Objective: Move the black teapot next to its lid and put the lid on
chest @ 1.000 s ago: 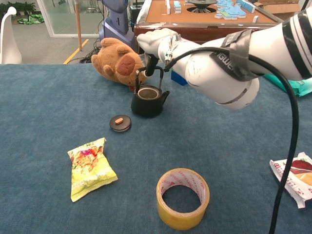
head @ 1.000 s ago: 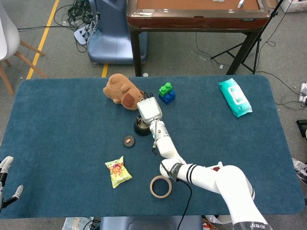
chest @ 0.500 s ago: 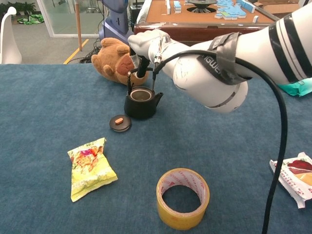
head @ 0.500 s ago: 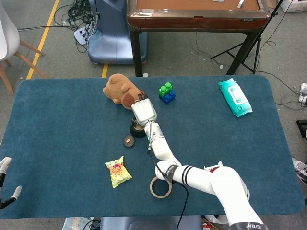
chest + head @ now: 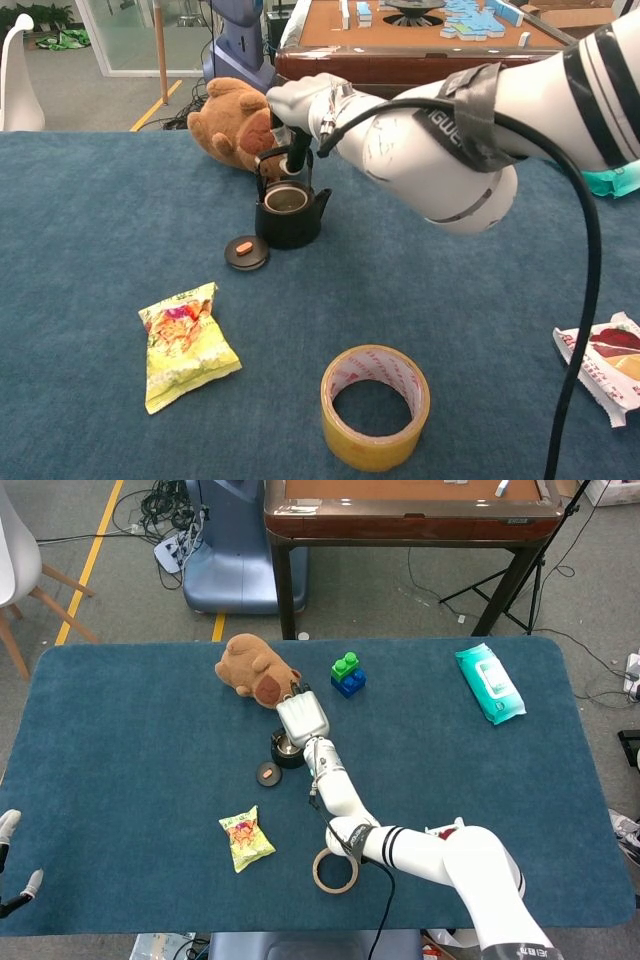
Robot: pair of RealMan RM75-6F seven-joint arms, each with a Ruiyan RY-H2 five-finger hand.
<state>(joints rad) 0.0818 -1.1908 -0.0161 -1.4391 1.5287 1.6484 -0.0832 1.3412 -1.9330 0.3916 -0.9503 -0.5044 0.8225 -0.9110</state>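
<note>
The teapot is held by its handle in the right hand and set just beside its lid, so that the lid can be fitted; the left hand is barely seen.

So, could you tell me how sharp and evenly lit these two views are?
Head view: sharp overall, flat even light, faint shadows under the teapot. Chest view: teapot and lid crisp, the right arm looms large and close.
</note>
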